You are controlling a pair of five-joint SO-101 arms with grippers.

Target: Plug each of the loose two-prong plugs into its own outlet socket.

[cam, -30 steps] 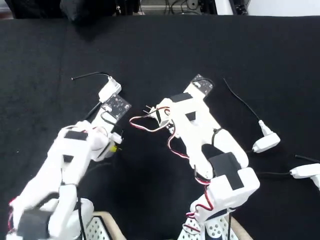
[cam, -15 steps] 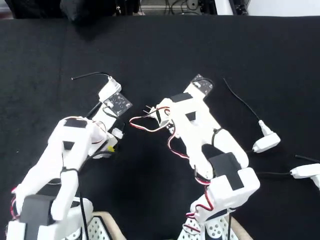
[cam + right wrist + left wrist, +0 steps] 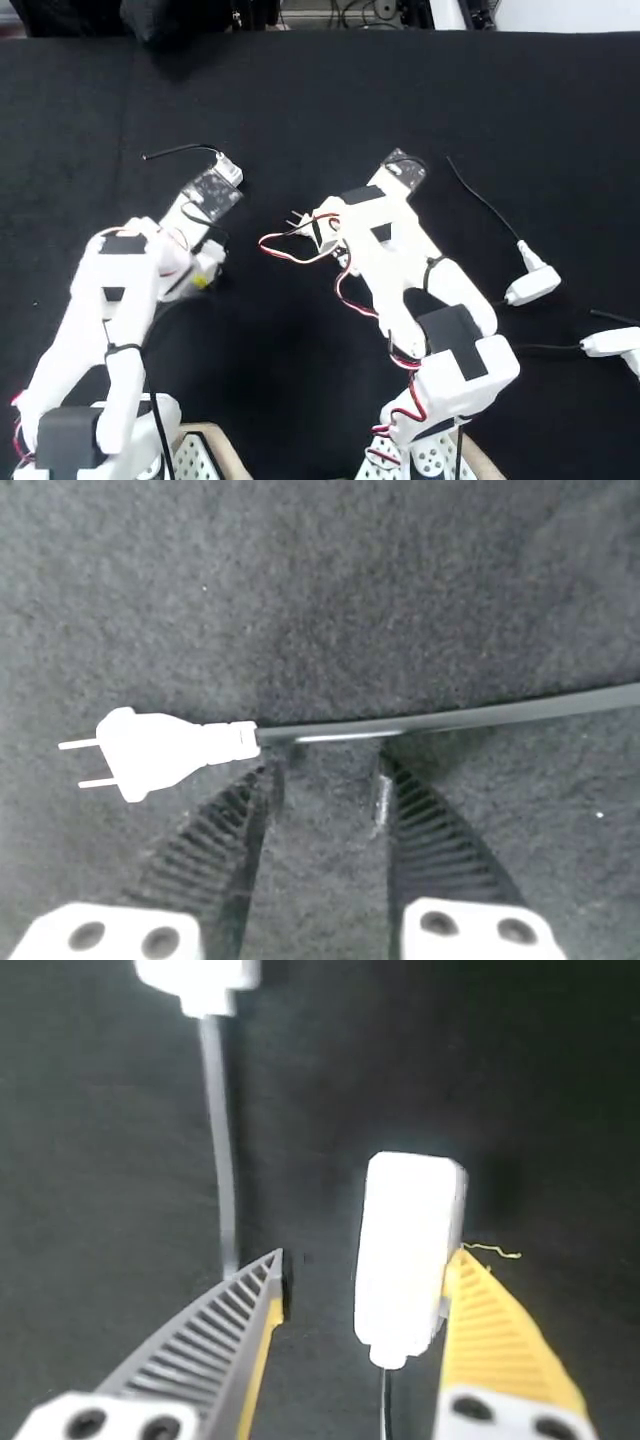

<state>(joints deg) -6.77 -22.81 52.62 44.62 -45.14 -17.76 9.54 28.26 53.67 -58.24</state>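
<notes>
- The left gripper point(image 3: 365, 1260) was seen spread wide, with a white block point(image 3: 410, 1245) lying between its fingers and touching the yellow one.
- The right gripper point(image 3: 326, 770) was seen open, set astride a black cable point(image 3: 450, 720) just behind the two-prong plug point(image 3: 150, 752), which lay flat on the black table point(image 3: 400, 580).
- Another white piece point(image 3: 530, 285) was seen well apart, toward the table's right side.

Table cover: black felt-like cloth point(image 3: 400, 600), matte, lying beneath the left gripper point(image 3: 362, 1260) and the right gripper point(image 3: 326, 770). Beyond both grippers, past the cloth's far edge: dark equipment, tangled cables point(image 3: 365, 12), pale wall patch point(image 3: 570, 12).
</notes>
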